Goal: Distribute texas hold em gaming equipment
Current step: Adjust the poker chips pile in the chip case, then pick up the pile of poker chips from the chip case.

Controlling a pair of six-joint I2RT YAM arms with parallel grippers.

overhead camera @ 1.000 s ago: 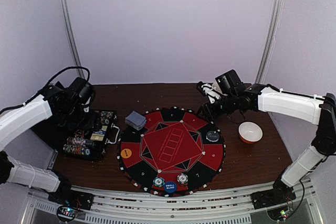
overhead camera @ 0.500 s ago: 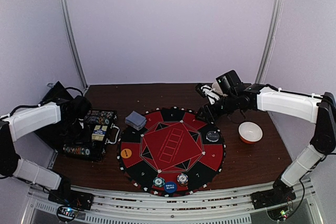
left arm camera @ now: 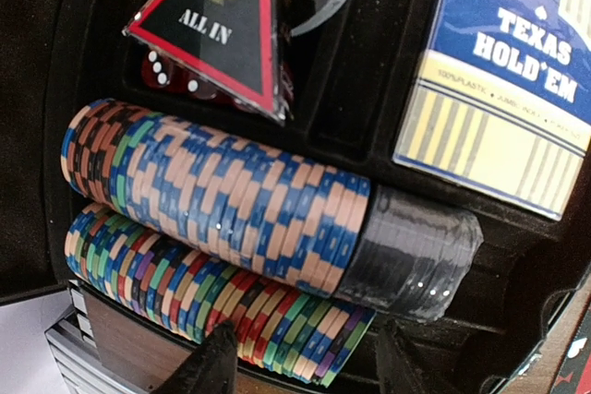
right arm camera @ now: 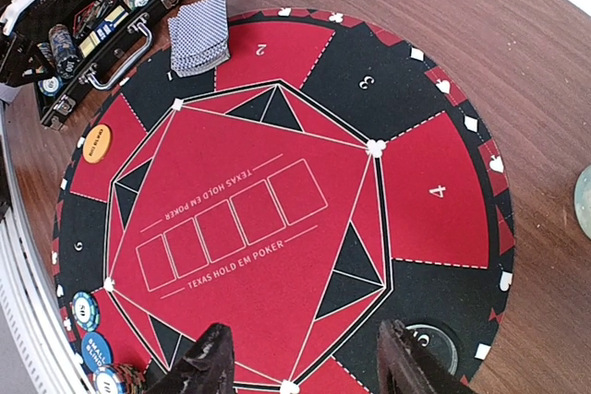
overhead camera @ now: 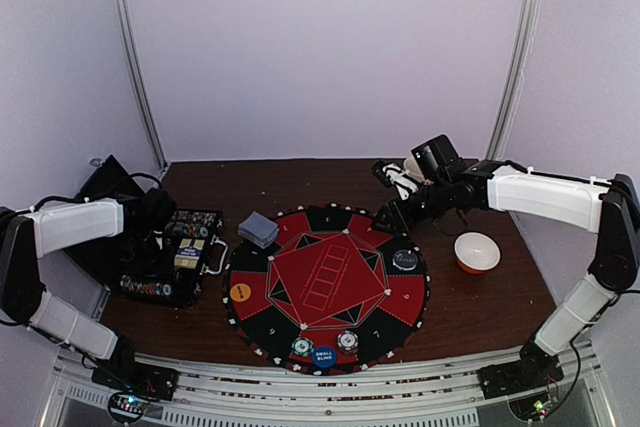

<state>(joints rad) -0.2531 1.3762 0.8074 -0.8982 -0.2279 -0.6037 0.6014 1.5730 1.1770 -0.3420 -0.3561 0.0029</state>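
sitting inside the black case: poker chips, card box.

The left gripper has swung down from high over the case and now hangs close above the poker chips directly beneath it, jaws narrower.

Left hand, right hand: jaws apart
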